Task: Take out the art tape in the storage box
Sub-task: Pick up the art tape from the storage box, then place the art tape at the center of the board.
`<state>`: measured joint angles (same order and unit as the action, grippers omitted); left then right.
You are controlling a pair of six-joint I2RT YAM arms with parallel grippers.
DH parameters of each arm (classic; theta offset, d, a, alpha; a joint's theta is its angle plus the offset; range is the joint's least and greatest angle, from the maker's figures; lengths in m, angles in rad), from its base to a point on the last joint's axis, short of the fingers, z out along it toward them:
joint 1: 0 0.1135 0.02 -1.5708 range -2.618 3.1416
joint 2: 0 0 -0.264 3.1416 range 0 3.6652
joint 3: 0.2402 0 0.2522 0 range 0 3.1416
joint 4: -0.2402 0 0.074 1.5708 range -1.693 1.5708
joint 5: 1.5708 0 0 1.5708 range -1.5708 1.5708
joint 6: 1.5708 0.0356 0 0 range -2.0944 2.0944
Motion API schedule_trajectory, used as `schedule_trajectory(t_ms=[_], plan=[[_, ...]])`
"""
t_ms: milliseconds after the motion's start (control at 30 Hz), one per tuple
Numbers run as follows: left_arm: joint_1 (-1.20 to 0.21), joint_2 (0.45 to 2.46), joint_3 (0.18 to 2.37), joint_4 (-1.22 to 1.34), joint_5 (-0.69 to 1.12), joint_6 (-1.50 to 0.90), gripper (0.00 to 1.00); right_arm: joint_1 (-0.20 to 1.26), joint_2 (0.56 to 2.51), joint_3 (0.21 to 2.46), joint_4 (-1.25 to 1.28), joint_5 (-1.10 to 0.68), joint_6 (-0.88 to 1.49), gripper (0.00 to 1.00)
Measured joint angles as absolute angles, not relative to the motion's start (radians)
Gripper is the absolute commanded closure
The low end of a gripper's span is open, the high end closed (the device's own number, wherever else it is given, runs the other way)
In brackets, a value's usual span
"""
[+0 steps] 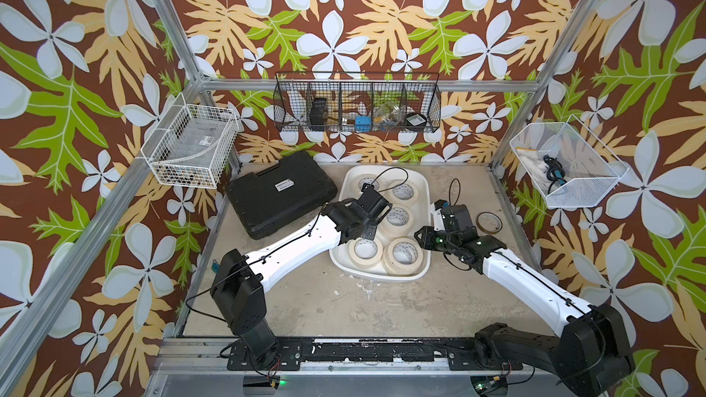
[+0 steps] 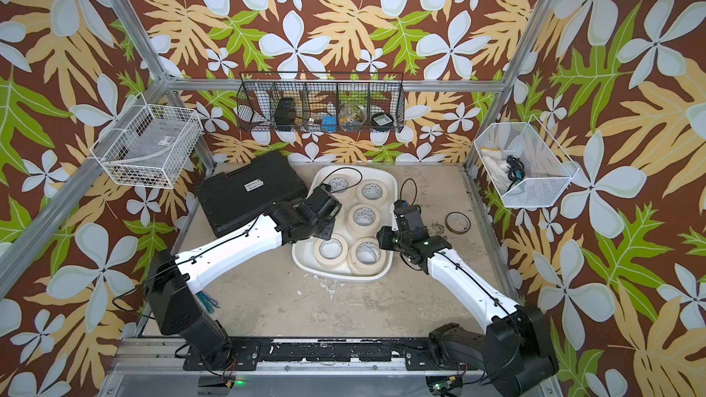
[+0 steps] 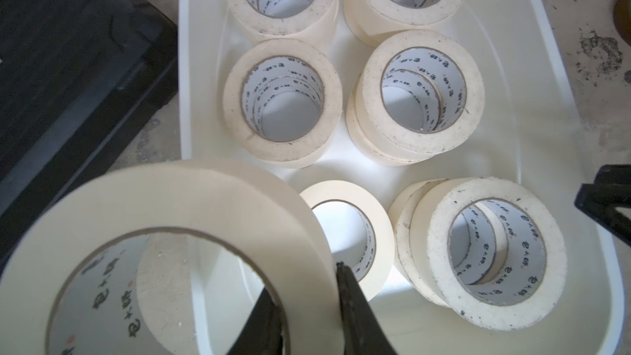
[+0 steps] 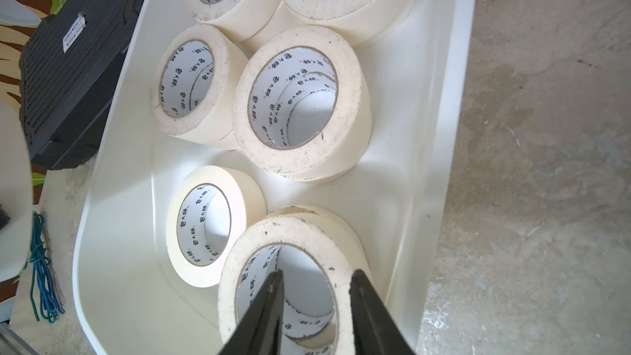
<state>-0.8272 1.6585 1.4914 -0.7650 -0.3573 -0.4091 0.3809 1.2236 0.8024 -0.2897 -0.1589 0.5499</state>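
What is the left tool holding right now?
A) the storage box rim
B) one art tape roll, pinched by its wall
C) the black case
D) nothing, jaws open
B: in the left wrist view the left tool is shut on the wall of one art tape roll, gripping it from inside the core and from outside, close to the camera and over the storage box rim.
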Motion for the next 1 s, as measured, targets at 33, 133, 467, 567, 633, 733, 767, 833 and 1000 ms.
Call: schedule_trajectory(t_ms=[33,133,467,567,633,733,767,833,1000], plan=[[-0.823,1.654,1.497,-0.785,-0.369,-0.409,0.84,0.385,1.224,0.804,-0.290,-0.159,0.550,0.63],[-0.798,1.634,1.494,-0.829,-0.391,-0.409,0.84,0.392,1.224,0.810,-0.291,-0.158,0.550,0.63],[-0.596,1.545,1.294,-0.815,-0.380,-0.414,0.84,0.402,1.215,0.812,-0.293,-0.153,0.550,0.63],[-0.531,1.546,1.220,-0.772,-0.352,-0.417,0.84,0.404,1.214,0.812,-0.294,-0.149,0.549,0.63],[-0.496,1.557,1.182,-0.735,-0.330,-0.420,0.84,0.406,1.214,0.812,-0.295,-0.149,0.549,0.63],[-0.455,1.590,1.150,-0.690,-0.300,-0.425,0.84,0.411,1.214,0.812,-0.308,-0.148,0.546,0.63],[-0.444,1.602,1.144,-0.675,-0.293,-0.426,0.84,0.411,1.214,0.812,-0.311,-0.148,0.546,0.63],[-0.427,1.625,1.140,-0.646,-0.283,-0.433,0.84,0.413,1.211,0.812,-0.317,-0.145,0.545,0.63],[-0.409,1.682,1.145,-0.594,-0.263,-0.442,0.84,0.418,1.200,0.812,-0.330,-0.130,0.542,0.63]])
